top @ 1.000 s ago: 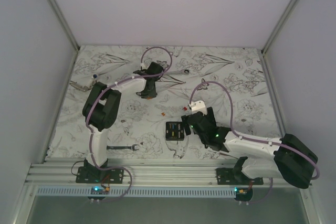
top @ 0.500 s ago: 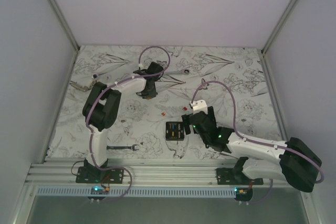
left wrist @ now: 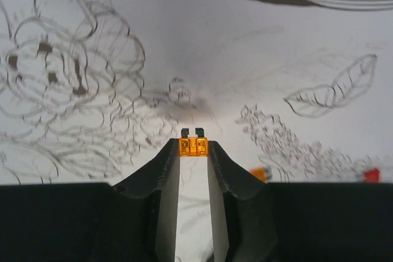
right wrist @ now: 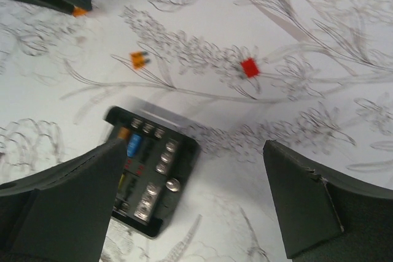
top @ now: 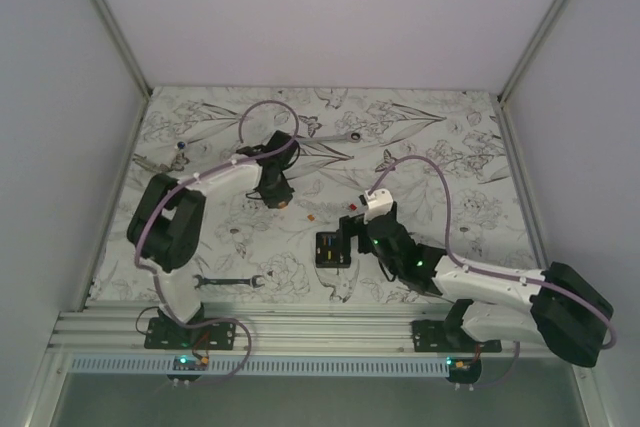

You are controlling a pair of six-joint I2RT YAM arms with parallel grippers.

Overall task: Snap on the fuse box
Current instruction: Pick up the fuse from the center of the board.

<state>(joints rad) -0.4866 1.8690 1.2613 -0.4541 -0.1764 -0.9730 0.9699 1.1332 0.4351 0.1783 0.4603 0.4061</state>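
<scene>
One fuse box (top: 332, 249) lies near-centre on the counter (top: 450, 147), just beside the right gripper (right wrist: 195, 151), jaws wide open. Left gripper (top: 277, 199), farther left: jaws pinching one orange fuse (left wrist: 193, 146). Loose between them: second orange fuse (right wrist: 138, 59), one red fuse (right wrist: 249, 67).

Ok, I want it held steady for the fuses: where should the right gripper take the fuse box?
By two opposite outer walls, coming straight down. The fuse box lies flat, open face up: its top holds fuses, while its walls are plain and parallel. The open right gripper above it looks wide enough.
</scene>
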